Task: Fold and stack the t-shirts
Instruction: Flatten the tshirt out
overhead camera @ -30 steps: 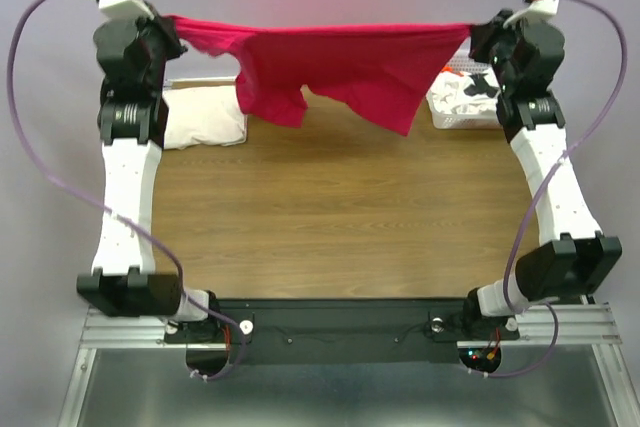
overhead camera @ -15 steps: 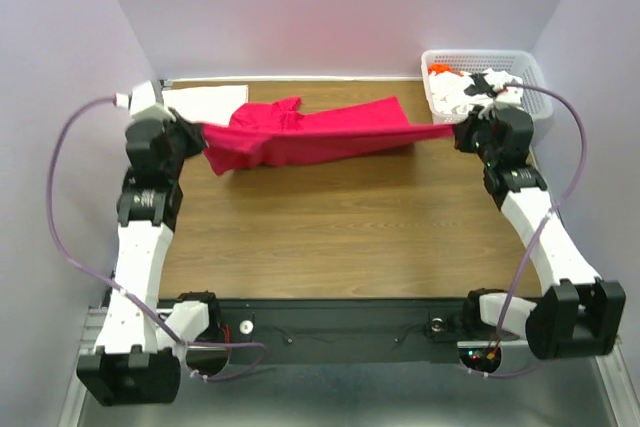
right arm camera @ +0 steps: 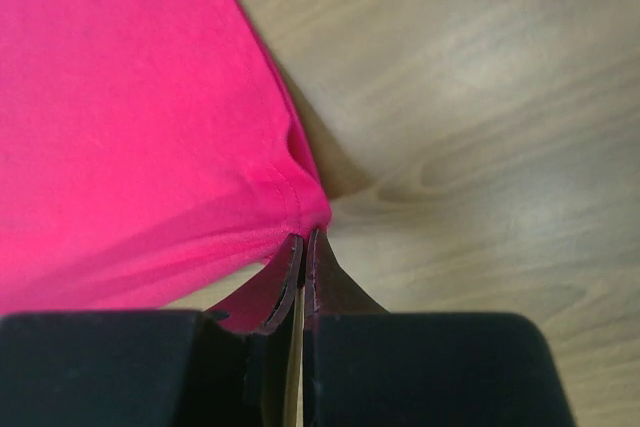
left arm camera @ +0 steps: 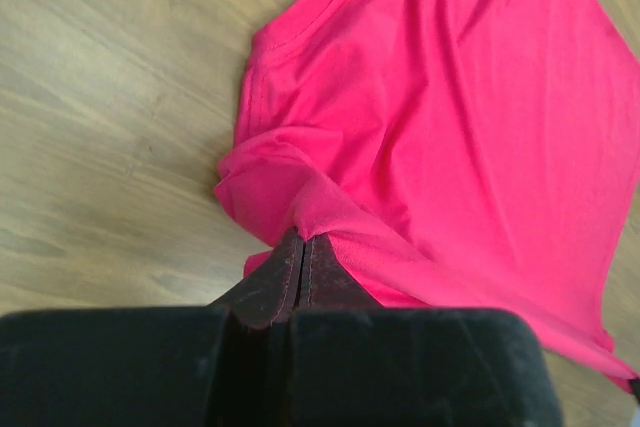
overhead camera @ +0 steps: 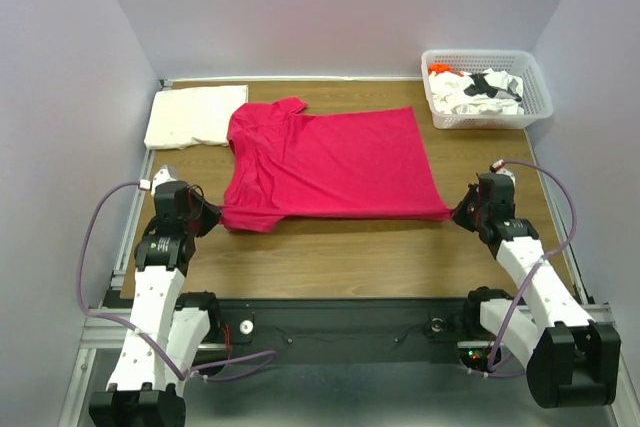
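**Operator:** Which parts of the magenta-red t-shirt [left arm camera: 460, 127] are cut off?
**Technician:** Left wrist view: top and right frame edges. Right wrist view: top and left edges.
**Operator:** Contents of the basket [overhead camera: 490, 120], upper right of the top view?
**Technician:** Heaped t-shirts [overhead camera: 465, 97]; count and print too small to tell

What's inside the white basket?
The basket holds crumpled white shirts with black print and something orange at its far left corner. Whatever lies under that pile, and how many shirts there are, is hidden.

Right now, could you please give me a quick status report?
Left claw, right claw shut on magenta-red cotton t-shirt corners. Shirt spread on wooden table. Nothing blocking.
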{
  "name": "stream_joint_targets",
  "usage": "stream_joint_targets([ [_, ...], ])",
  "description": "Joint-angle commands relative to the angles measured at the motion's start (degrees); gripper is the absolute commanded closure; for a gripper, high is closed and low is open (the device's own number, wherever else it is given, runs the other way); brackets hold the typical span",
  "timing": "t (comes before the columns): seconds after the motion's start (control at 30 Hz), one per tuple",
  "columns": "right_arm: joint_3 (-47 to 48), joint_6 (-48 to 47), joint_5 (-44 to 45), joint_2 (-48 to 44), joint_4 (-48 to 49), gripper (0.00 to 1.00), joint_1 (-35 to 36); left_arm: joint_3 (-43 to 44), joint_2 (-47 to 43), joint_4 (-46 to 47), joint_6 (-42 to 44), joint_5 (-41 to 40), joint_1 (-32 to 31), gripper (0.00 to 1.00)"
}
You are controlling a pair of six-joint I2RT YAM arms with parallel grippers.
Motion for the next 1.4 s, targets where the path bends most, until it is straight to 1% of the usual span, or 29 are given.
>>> stream_joint_targets([
  [0.0,-0.2,8.3,1.8,-1.1,-3.5,0.99,-0.8,0.4,0.0,-2.9,-4.1,-1.5,0.1,1.00],
  [0.17,1.3,7.6,2.8,1.9,-4.2,0.99,-0.8,0.0,-0.2,-4.2,-5.0,-1.4,0.0,1.00],
  [0.3,5.7,4.2,4.0,4.2,-4.4,0.99,-0.8,1.4,0.4,-2.7,-2.7,-1.6,0.1,1.00],
  [0.33,6.6,3.4,3.9,5.0,-4.4,0.99,-0.8,1.9,1.7,-2.3,-1.5,-1.6,0.0,1.00],
  [0.37,8.0,2.6,3.2,7.8,-4.5,0.99,-0.8,3.1,2.5,-1.9,-1.1,-3.6,0.0,1.00],
  [0.4,9.2,1.0,2.6,9.3,-4.5,0.99,-0.7,3.7,3.4,-1.4,-0.4,-3.7,0.1,1.00],
  [0.43,11.6,0.2,1.9,10.8,-4.8,0.99,-0.7,4.3,5.4,-0.9,1.3,-3.6,0.1,1.00],
  [0.47,12.8,-1.2,0.4,14.4,-4.9,0.99,-0.7,5.3,6.4,0.0,2.0,-3.7,0.1,1.00],
  [0.53,15.0,-2.3,-0.6,17.9,-5.1,0.99,-0.8,6.3,10.4,1.1,4.9,-3.4,0.1,1.00],
  [0.57,16.8,-3.1,-1.2,20.8,-5.2,0.99,-0.7,7.8,13.5,1.4,7.1,-4.4,0.0,1.00],
  [0.67,20.4,-4.5,-2.6,26.2,-5.5,0.99,-0.8,10.9,19.3,2.0,10.2,-5.3,0.0,1.00],
  [0.7,21.2,-4.5,-2.9,26.2,-5.5,0.99,-0.7,11.5,19.4,2.3,10.7,-5.2,0.1,1.00],
  [0.83,25.3,-6.2,-3.9,32.4,-5.6,0.99,-0.8,14.3,24.9,4.9,12.7,-4.3,0.0,1.00],
  [0.93,29.0,-7.8,-4.3,34.9,-6.1,0.99,-0.7,17.1,28.8,5.9,15.1,-4.9,0.1,1.00],
  [1.0,30.7,-8.3,-4.2,37.6,-6.4,0.99,-0.7,19.2,31.1,6.4,16.3,-3.7,0.0,1.00],
  [1.03,32.4,-8.9,-6.1,38.5,-6.6,0.99,-0.7,19.9,33.4,6.6,17.5,-3.4,-0.4,0.98],
  [1.1,33.9,-9.2,-6.8,41.3,-7.3,0.99,-0.7,21.1,35.8,6.9,18.2,-4.0,-0.6,0.97],
  [1.13,35.3,-9.5,-7.3,42.2,-7.9,0.99,-0.8,22.1,38.1,6.9,18.7,-4.3,-2.2,0.97],
  [1.2,36.4,-9.9,-8.2,44.6,-8.5,0.99,-0.6,23.8,41.6,7.0,19.8,-5.0,-2.8,0.96],
  [1.33,37.9,-10.1,-8.2,46.6,-8.9,0.99,-0.3,27.2,46.3,7.0,21.5,-7.2,-5.6,0.95],
  [1.37,38.2,-10.1,-8.2,46.9,-9.0,0.98,-0.1,27.9,47.1,7.0,21.6,-7.9,-6.5,0.94],
])
